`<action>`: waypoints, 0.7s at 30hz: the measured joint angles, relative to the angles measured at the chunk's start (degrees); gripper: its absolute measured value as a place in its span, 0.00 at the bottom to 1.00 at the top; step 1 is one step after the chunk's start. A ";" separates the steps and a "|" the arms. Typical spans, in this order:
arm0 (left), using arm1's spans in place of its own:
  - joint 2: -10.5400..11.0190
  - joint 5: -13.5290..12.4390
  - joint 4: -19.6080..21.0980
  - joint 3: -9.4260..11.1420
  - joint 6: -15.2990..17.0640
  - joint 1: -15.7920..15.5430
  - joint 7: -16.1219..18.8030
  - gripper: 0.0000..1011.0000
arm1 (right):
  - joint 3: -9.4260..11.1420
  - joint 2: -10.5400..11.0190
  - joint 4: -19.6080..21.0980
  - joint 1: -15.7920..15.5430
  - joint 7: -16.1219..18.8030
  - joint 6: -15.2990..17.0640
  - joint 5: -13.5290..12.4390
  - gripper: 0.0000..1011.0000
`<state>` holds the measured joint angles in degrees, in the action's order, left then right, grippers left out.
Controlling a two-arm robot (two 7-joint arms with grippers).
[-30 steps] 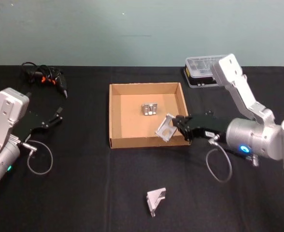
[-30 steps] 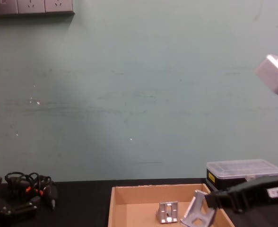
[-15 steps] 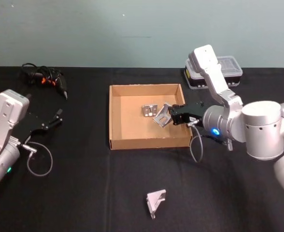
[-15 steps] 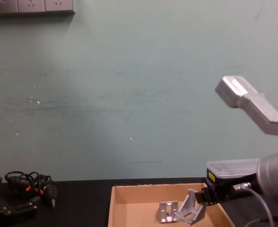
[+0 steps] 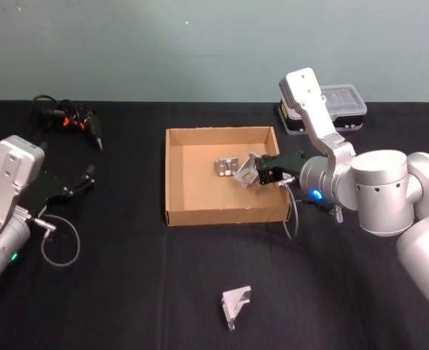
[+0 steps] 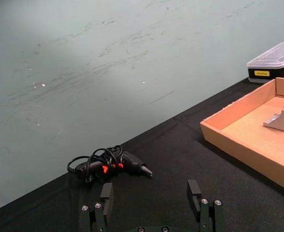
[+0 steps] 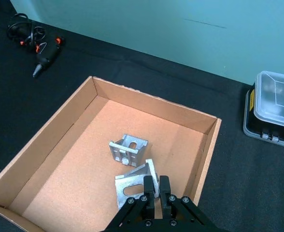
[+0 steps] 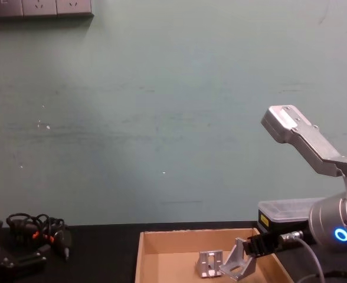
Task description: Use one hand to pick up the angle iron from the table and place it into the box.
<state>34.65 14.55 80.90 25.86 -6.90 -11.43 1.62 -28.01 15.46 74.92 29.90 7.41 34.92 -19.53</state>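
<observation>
Now the placing step is in hand. The right gripper (image 5: 262, 176) has its fingers (image 7: 149, 186) clamped narrowly on the angle iron (image 7: 132, 186), low inside the box (image 5: 222, 216). A second bracket (image 5: 226, 166) lies just beyond the fingertips. Next, I judge, comes a short lowering and a release clear of it. A third bracket (image 5: 236, 304) lies on the tabletop (image 5: 127, 292), well apart from the fingers. The left gripper (image 6: 150, 193) is parked, its fingers wide.

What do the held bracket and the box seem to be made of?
The silver slotted angle bracket in the right gripper looks like metal, probably aluminium: pale grey, dull sheen, crisp edges. The shallow tan open box looks like plain cardboard: matte brown, thin folded walls.
</observation>
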 joint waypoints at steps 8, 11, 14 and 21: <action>0.00 0.00 0.00 0.00 0.00 0.00 0.00 0.99 | 0.01 0.04 0.13 -0.05 0.00 0.00 -0.01 0.08; 0.00 0.00 0.00 0.00 0.00 0.00 0.00 0.99 | 0.01 0.06 0.21 -0.07 0.00 0.00 -0.02 0.12; 0.00 0.00 0.00 0.00 0.00 0.00 0.00 0.99 | 0.01 0.07 0.25 -0.08 0.00 0.00 -0.03 0.21; 0.00 0.00 0.00 0.00 0.00 0.00 0.00 0.99 | 0.01 0.10 0.30 -0.11 -0.01 0.02 -0.06 0.43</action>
<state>34.64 14.55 80.90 25.86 -6.91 -11.43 1.62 -28.00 15.56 75.22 29.79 7.40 34.94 -19.59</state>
